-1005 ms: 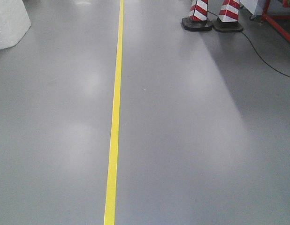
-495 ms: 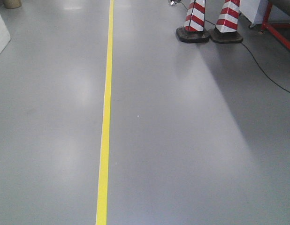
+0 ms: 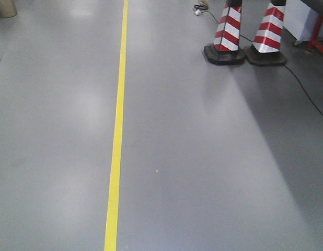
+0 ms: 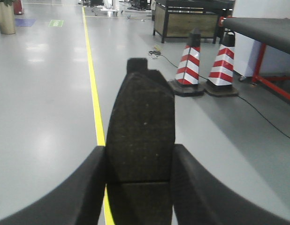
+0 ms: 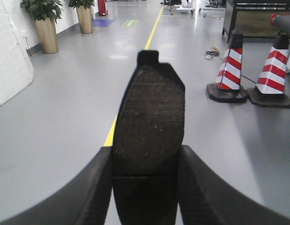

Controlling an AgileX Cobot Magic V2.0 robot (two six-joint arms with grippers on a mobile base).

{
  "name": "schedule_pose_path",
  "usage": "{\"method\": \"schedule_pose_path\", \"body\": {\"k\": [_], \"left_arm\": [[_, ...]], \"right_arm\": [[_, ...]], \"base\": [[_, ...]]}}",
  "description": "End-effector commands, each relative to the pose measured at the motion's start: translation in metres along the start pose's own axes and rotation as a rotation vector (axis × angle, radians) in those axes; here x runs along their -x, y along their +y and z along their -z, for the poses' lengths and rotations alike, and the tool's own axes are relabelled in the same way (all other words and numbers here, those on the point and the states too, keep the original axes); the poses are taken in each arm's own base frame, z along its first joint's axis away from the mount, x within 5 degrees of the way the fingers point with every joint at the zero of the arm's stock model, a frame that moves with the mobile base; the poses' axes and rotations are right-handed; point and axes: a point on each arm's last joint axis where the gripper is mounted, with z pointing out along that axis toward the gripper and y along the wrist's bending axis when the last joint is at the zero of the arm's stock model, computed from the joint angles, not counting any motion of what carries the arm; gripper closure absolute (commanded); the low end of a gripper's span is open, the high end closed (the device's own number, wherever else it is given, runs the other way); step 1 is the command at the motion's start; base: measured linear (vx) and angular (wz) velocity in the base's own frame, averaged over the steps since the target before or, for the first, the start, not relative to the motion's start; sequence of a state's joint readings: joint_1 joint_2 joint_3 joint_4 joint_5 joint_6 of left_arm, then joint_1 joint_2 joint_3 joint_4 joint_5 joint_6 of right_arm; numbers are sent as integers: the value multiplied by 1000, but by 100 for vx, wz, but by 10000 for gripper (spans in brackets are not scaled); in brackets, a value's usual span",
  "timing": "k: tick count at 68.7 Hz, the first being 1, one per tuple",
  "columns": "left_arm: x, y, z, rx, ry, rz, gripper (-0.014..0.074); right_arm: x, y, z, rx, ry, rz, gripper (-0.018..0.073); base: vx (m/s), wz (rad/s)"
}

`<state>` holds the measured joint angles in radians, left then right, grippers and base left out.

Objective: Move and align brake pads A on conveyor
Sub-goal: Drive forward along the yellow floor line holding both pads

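Nearest, the left gripper (image 4: 140,157) holds nothing between its two closed fingers, the fingers pointing to 12 o'clock. The right gripper (image 5: 147,157) is closed and empty likewise. Farther off, a yellow line (image 4: 92,89) runs toward 12, striped cones (image 4: 189,70) stand at 1 o'clock, and the conveyor (image 4: 262,29) lies at 2.

Dark closed fingers, empty, on left end effector (image 4: 139,157); matching empty fingers on right end effector (image 5: 146,154).
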<state>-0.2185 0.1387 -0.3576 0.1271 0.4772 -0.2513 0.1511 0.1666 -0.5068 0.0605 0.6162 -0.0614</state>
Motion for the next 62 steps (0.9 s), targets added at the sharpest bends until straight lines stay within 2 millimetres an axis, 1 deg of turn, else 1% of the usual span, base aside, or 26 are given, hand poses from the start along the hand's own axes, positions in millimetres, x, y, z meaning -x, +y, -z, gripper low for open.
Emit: {"method": "schedule_pose_path", "body": {"k": [1,27,62], "left_arm": [[16,-3,3,-30,-107,-1,602],[16,-3,3,-30,-107,-1,602],[16,-3,3,-30,-107,-1,602]], "right_arm": [[17,-1,3,-6,-115,9,564],[17,-1,3,-6,-115,9,564],[17,-1,3,-6,-115,9,564]], "base": [[76,14],[76,14],[80,-2]]}}
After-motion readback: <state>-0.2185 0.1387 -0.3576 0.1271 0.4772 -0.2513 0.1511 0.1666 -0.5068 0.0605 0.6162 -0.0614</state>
